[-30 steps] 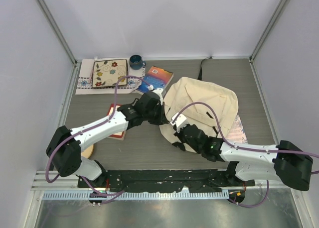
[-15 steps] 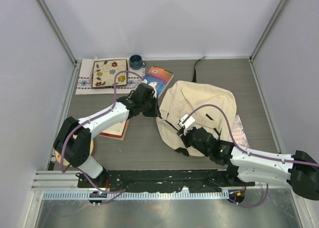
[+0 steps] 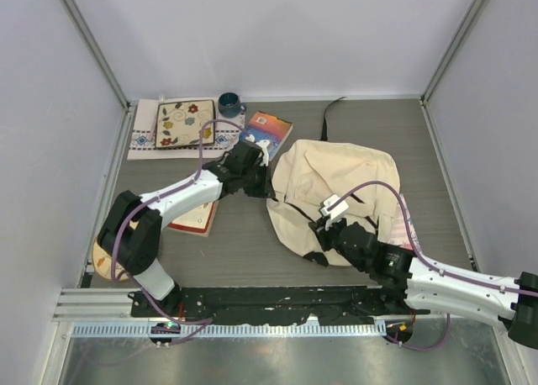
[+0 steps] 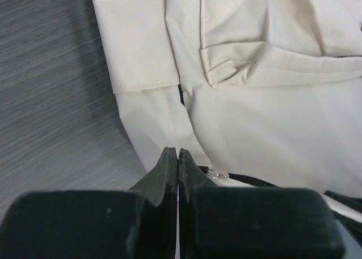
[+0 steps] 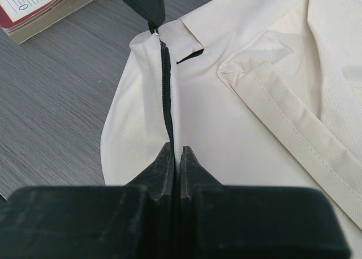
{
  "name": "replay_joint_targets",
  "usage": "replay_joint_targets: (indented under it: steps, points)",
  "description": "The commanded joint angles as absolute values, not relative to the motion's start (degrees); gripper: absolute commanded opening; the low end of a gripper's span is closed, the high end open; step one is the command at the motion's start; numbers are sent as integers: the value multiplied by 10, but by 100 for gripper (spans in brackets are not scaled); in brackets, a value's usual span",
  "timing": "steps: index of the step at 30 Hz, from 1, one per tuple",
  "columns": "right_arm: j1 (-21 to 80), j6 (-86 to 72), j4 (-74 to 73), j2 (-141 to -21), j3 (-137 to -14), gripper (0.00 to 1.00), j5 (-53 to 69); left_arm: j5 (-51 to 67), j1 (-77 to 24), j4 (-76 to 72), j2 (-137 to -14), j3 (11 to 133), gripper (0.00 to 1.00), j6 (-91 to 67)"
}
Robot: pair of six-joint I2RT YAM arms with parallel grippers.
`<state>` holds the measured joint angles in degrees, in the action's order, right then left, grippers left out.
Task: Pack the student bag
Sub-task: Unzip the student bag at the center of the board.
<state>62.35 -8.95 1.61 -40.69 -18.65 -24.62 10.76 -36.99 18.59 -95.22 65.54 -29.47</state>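
Note:
The student bag is a cream fabric backpack lying flat right of centre, with a black zipper along its near-left edge. My left gripper is shut at the zipper's far end on the bag's left edge, and the metal slider shows just beside its fingers. My right gripper is shut on the cream fabric right beside the zipper at the bag's near edge. In the right wrist view the zipper runs straight from my jaws up to the left gripper's fingertip.
A blue book lies just beyond the left gripper. A blue mug and a floral mat sit at the back left. A red-and-white book lies under the left arm. Pink paper peeks from the bag's right side.
My right gripper has shifted right and nearer, still pinching the bag. The left gripper stayed at the bag's left edge. The bag has been stretched between them.

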Motion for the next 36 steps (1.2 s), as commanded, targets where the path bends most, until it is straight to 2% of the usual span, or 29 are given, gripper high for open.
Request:
replay_joint_targets:
  steps: [1, 6, 12, 14, 15, 18, 20, 21, 22, 23, 24, 25, 26, 28, 32, 36]
  points:
    - [627, -93, 42, -362, -185, 1, -308, 18, -337, 192, -918, 617, 0, -251]
    - [627, -97, 46, -344, -174, 1, -307, 21, -327, 197, -925, 615, 0, -247]
    - [627, -88, 53, -360, -187, 1, -264, 129, -327, 170, -919, 643, 1, -271]
    - [627, -86, 63, -373, -193, 1, -250, 148, -327, 170, -909, 650, 19, -276]
    - [628, -85, 69, -377, -195, 1, -230, 148, -327, 171, -891, 654, 34, -277]
    - [627, -86, 90, -400, -204, 1, -187, 117, -327, 180, -854, 652, 63, -278]
    - [628, -100, 80, -425, -221, 10, -180, 78, -327, 191, -817, 650, 73, -271]
    - [628, -109, 67, -435, -232, 18, -186, 62, -326, 203, -805, 651, 80, -266]
    - [627, -114, 35, -446, -257, 37, -205, 47, -326, 208, -787, 650, 83, -262]
    - [628, -122, 17, -462, -271, 45, -213, 32, -325, 214, -779, 649, 87, -255]
    - [627, -127, 4, -466, -285, 52, -223, 6, -321, 218, -773, 648, 95, -252]
    - [628, -128, -14, -467, -300, 63, -245, -12, -316, 217, -769, 647, 98, -250]
    - [627, -130, -12, -463, -304, 67, -250, -16, -300, 215, -772, 648, 100, -247]
    - [627, -132, 6, -440, -308, 86, -269, -6, -279, 213, -784, 657, 100, -248]
    - [627, -152, 32, -409, -314, 88, -316, 20, -220, 193, -861, 705, 100, -236]
    - [627, -172, 10, -425, -345, 89, -340, 57, -178, 161, -938, 748, 100, -237]
